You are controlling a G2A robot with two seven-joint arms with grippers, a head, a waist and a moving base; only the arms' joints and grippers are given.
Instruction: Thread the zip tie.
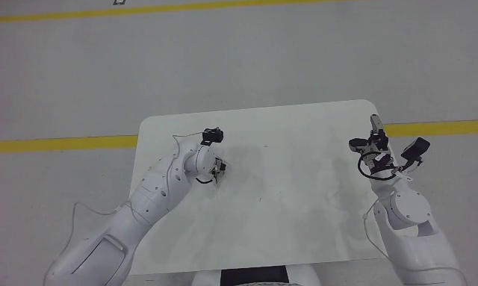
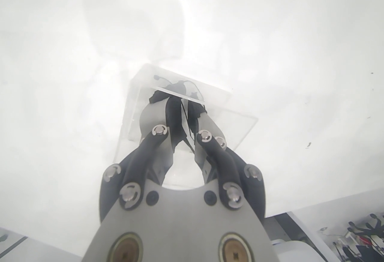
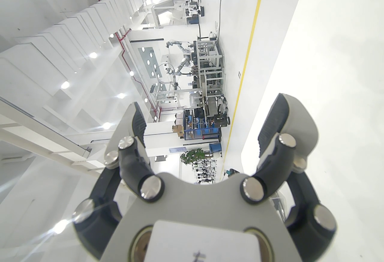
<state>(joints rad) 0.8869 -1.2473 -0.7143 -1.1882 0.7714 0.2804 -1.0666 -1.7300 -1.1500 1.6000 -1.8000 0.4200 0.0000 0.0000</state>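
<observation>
The left gripper [image 2: 183, 108] stood at the centre of the left wrist view, tips down on a clear block [image 2: 231, 122] that lay flat on the white table [image 1: 299, 137]; its jaws were drawn close together about a thin dark strip, which I judged to be the zip tie [image 2: 186, 128]; the strip ran between the two pads towards the lower middle of the frame, and glare and reflections in the block hid its ends. In the top view this arm sat left of centre, the block under its tips.

The right gripper [image 3: 209, 102] was held at the right edge of the top view, over the table's far right corner, well apart from the block; its jaws stood wide apart with nothing between them, pointing out at the room.

As a judgement, the task was at an early stage: the tie seemed gripped by one arm; no closed loop could be made out; the other arm had yet to take an end, and feeding the tail through the head remained.
</observation>
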